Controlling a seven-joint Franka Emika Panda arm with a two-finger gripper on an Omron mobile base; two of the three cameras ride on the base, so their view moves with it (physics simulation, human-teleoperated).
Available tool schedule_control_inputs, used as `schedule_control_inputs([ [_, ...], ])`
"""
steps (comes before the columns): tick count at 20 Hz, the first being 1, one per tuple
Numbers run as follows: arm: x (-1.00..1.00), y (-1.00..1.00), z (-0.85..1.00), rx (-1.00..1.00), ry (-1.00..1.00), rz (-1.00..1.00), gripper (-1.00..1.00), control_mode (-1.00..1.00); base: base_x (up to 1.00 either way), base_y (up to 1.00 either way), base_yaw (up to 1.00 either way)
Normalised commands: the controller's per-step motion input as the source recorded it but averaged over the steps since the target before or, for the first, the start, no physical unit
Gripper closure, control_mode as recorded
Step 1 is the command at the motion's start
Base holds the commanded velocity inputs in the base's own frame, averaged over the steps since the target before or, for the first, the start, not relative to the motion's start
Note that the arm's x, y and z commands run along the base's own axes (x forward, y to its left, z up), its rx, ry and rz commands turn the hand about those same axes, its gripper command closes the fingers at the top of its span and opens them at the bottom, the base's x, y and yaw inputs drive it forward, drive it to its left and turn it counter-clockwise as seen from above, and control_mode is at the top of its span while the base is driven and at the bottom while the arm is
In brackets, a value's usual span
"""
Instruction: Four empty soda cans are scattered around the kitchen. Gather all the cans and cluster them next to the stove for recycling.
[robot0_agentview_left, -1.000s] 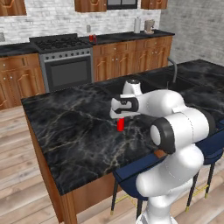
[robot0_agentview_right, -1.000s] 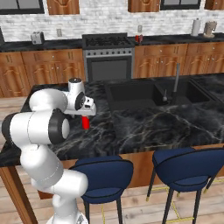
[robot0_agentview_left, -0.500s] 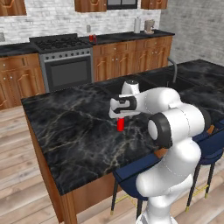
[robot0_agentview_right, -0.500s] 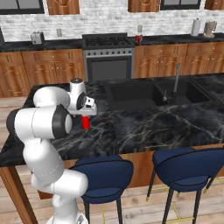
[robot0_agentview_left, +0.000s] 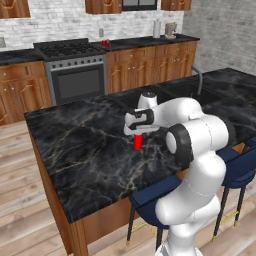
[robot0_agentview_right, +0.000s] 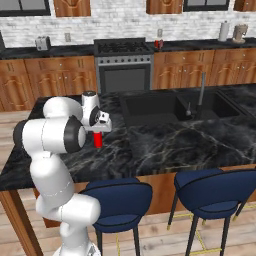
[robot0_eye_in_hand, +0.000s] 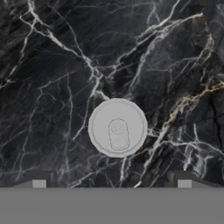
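Black marble island counter (robot0_agentview_left: 85, 150) carries an upright red can (robot0_agentview_left: 137, 142) near its middle; directly above, the claw (robot0_agentview_left: 137, 131) hangs spread apart.

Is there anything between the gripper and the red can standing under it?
Nothing: hand view shows the soda can top unobstructed below the open gripper.

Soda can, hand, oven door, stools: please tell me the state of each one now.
Soda can: upright on the island counter, not gripped.
Hand: open, directly above that can.
Second can: upright on the back counter beside the stove.
Oven door: closed.
Stools: tucked under the island edge.
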Motion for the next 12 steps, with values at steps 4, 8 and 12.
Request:
schedule_control_inputs([
  [4, 0.18, 0.0, -0.03, 0.0, 0.0, 0.0, -1.0, -1.0, 0.0, 0.0, 0.0],
  [8, 0.18, 0.0, -0.04, 0.0, 0.0, 0.0, -1.0, -1.0, 0.0, 0.0, 0.0],
  [12, 0.11, 0.0, -0.09, 0.0, 0.0, 0.0, -1.0, -1.0, 0.0, 0.0, 0.0],
])
